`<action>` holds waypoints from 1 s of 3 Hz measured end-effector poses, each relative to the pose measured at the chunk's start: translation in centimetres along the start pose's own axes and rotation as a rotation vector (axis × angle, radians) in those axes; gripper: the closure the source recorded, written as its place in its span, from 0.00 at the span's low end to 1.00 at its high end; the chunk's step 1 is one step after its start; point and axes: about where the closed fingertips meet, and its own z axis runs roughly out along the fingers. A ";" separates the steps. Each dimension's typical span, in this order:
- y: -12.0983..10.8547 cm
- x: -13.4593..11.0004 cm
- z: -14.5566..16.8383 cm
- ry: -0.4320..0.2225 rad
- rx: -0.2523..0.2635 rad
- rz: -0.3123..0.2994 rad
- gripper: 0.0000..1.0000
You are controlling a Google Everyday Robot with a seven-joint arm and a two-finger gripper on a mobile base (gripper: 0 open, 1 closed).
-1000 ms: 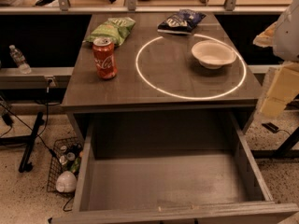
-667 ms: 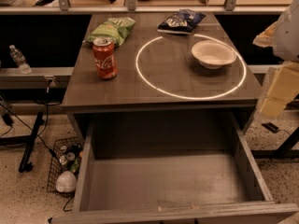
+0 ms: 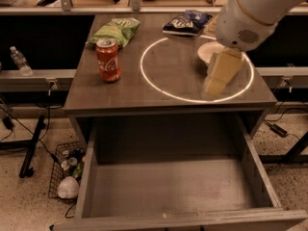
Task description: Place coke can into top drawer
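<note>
The coke can (image 3: 108,60) stands upright on the left side of the grey table (image 3: 163,88); it is red with white script and a silver top. The top drawer (image 3: 85,179) is pulled wide open below the table's front edge, and nothing lies in it. My white arm reaches in from the upper right. My cream-coloured gripper (image 3: 216,83) hangs above the right side of the table, over the glowing ring, well to the right of the can and apart from it. It holds nothing that I can see.
A green chip bag (image 3: 113,30) lies behind the can and a blue chip bag (image 3: 187,22) at the back. A white bowl (image 3: 208,52) is partly hidden behind my arm. A wire basket (image 3: 67,170) sits on the floor at the left.
My arm has swung in from the right edge of the view to over the right side of the table. The can, bags, bowl and drawer have not moved.
</note>
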 end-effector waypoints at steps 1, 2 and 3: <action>-2.5 -5.9 3.3 -0.103 -0.005 -0.069 0.00; -2.6 -6.0 3.5 -0.111 -0.005 -0.068 0.00; -3.4 -7.2 4.9 -0.199 -0.009 -0.051 0.00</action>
